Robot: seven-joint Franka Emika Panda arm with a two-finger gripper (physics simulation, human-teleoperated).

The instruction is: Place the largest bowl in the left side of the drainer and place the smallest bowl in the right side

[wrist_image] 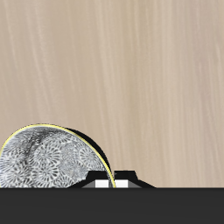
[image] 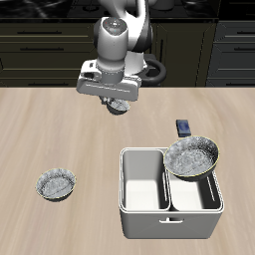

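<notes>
I have the smallest bowl [wrist_image: 48,159], a tiny grey-blue patterned ceramic-looking dish, pinched by its rim in my gripper [image: 115,104], lifted high behind the light grey-white 2-compartment drainer [image: 144,221]. It looks stiff, light, glossy; rim grip could slip.

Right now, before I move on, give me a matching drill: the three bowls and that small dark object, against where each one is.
Things:
1. largest bowl
2. smallest bowl
3. mid-sized bowl
4. small dark object

Places:
A. on the table, well apart from the drainer
B. at the gripper, up off the table
C. on the drainer's rim, over one compartment
D. on the table just behind the drainer

Pairs: 1-C, 2-B, 3-A, 4-D
</notes>
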